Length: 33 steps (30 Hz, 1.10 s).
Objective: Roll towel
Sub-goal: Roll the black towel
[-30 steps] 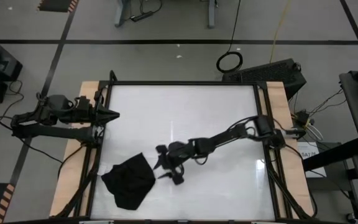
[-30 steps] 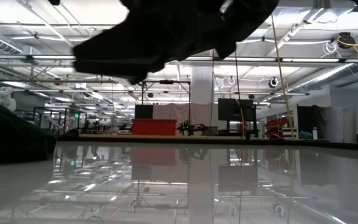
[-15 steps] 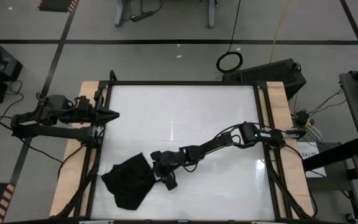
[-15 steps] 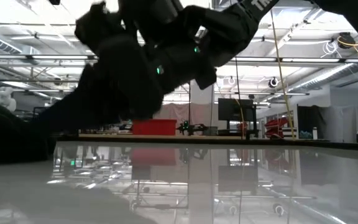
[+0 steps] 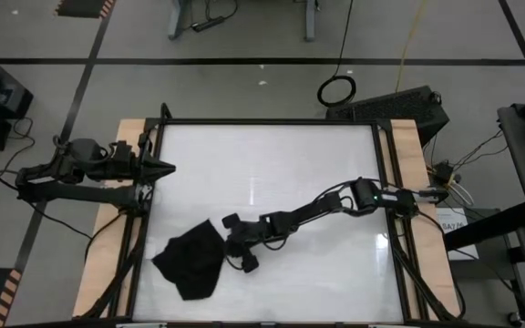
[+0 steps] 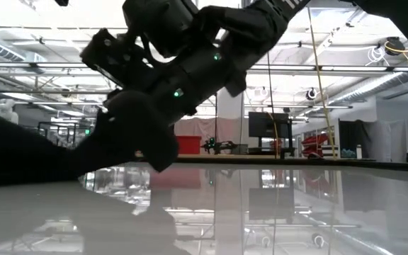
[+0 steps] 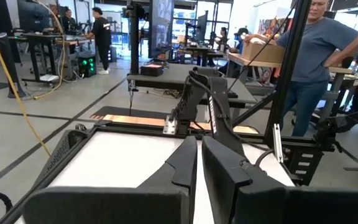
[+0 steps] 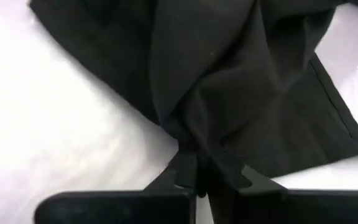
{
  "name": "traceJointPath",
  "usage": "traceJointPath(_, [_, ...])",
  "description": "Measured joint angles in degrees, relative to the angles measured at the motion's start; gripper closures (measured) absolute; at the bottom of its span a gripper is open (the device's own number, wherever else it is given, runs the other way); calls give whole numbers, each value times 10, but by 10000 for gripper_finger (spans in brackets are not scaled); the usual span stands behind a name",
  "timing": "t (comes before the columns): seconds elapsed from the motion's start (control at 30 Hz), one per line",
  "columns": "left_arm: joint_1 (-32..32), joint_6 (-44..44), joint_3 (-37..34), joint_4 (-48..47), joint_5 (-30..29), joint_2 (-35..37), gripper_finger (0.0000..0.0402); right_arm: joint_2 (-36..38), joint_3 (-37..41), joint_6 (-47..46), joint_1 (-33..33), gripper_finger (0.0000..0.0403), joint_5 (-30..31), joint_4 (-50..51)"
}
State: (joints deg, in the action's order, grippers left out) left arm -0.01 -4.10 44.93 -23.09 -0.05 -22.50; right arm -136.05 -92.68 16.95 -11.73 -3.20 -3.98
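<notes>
My right gripper (image 8: pixel 199 169) is clenched on a fold of the one towel (image 5: pixel 192 264), which lies crumpled near the tabletop's (image 5: pixel 272 164) near left corner. My left gripper (image 7: pixel 197 163), fingers pressed together, waits at the left edge.

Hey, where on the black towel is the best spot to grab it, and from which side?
Probably the raised fold at the towel's edge nearest the table's middle, approached from the right arm's side. The cloth bunches into a ridge there, easier to pinch than the flat parts. The right gripper is already shut on that fold; the left gripper waits at the table's edge.
</notes>
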Motion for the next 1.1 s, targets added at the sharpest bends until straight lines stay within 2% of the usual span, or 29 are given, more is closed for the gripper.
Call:
traceJointPath(0.23, [0, 4, 0, -1, -13, -9, 368, 51, 2, 24, 6, 399, 104, 157])
traceJointPath(0.4, [0, 34, 0, -11, -74, -49, 368, 100, 3, 5, 13, 401, 156, 296])
traceJointPath(0.47, [0, 60, 0, -26, -91, -85, 368, 118, 3, -15, 18, 401, 163, 351])
traceJointPath(0.67, [0, 64, 0, -62, -96, -233, 368, 137, 3, -48, 24, 402, 166, 495])
traceJointPath(0.8, [0, 74, 0, -55, -135, -335, 365, 138, 3, -65, 23, 402, 163, 557])
traceJointPath(0.87, [0, 88, 0, -48, -163, -383, 352, 138, 3, -75, 19, 402, 163, 572])
traceJointPath(0.97, [0, 101, 0, -14, -181, -442, 313, 138, 3, -82, 14, 402, 152, 580])
traceJointPath(1.1, [1, 125, 0, 53, -148, -497, 245, 138, 3, -88, 4, 403, 143, 581])
